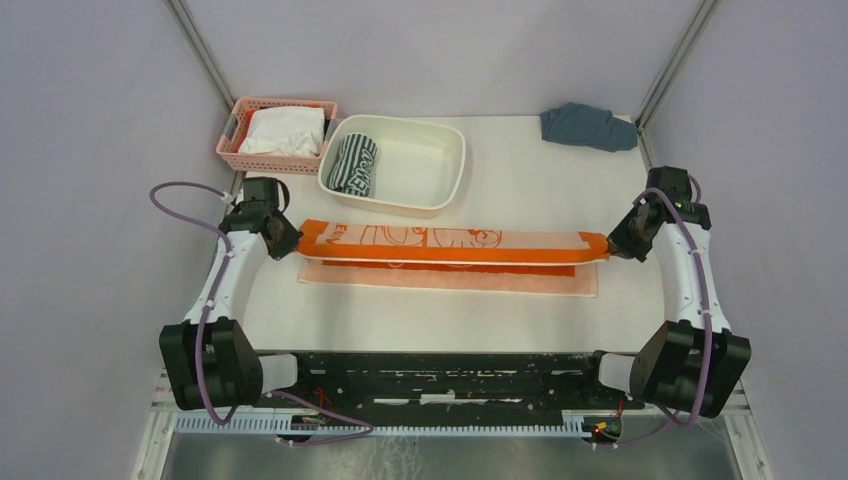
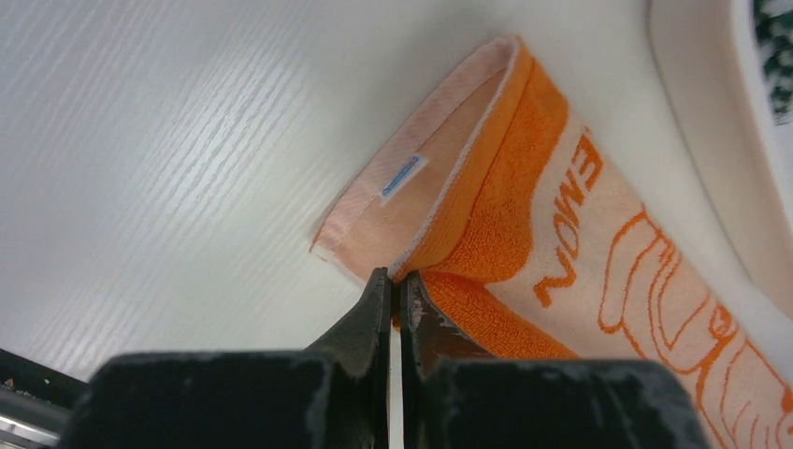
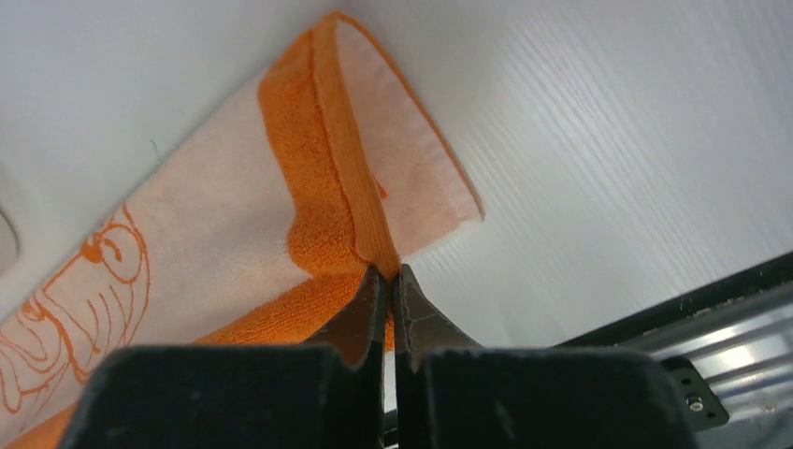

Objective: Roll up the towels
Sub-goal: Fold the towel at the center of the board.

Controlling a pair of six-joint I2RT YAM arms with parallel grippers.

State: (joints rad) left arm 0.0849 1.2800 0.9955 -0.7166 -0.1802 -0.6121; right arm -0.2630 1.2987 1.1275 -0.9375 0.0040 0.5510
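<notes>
orange towel (image 1: 450, 252) lies lengthwise across mid-worktop (image 1: 520, 320), part-folded along its length. left hand (image 1: 283, 238) pinches the folded edge at the left end, right hand (image 1: 620, 243) at the right end. Both are clamped on cloth.

Looks like the long fold is in hand. Move both hands together at equal height and tension, and land the edge square or the roll will cone.

striped towel (image 1: 354, 165) looks already rolled, in the tub (image 1: 410, 205) by the far edge. The tub sits just beyond the fold, so mind it. basket (image 1: 232, 140) with white cloth (image 1: 283, 130) far-left, blue-grey cloth (image 1: 585, 125) far-right corner, both well apart.
</notes>
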